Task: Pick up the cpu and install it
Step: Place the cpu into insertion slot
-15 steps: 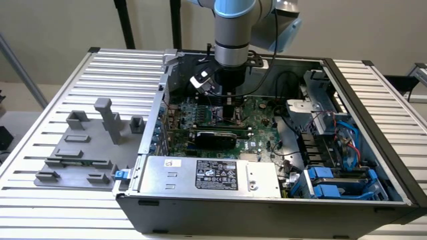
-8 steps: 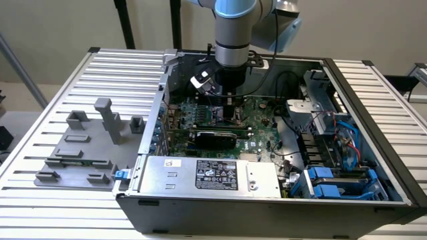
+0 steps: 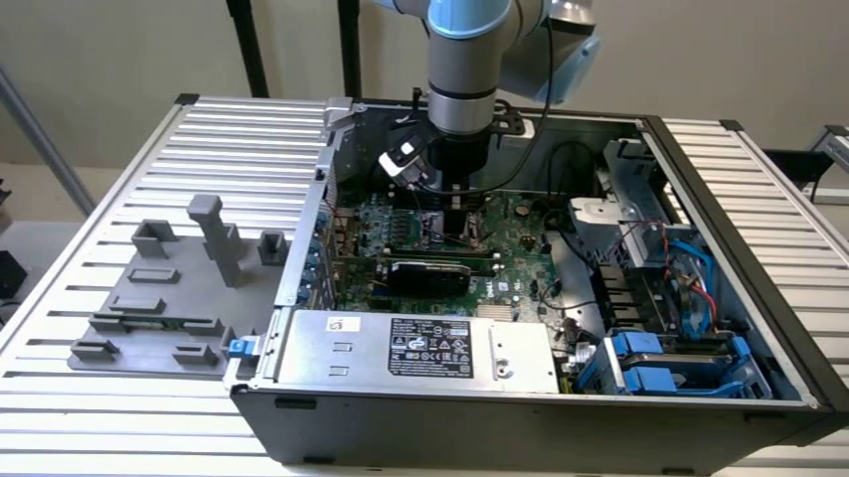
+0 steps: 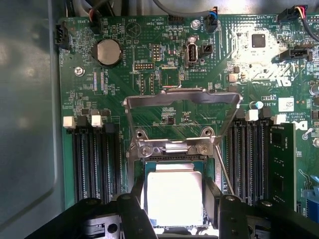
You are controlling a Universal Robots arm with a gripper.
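A ribbed metal table (image 3: 253,129) holds the open computer case (image 3: 531,422) mid-frame. The gripper (image 4: 174,211) clasps the square cpu (image 4: 173,191), which lies flat, lid up.

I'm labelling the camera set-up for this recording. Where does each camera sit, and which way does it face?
Exterior view: off the arm, above one side of the open computer case, looking down into it; the arm shows, reaching down inside.
Wrist view: on the wrist, looking down at the motherboard; the gripper shows, its fingers either side of the cpu.
Shared: the motherboard appears in both.
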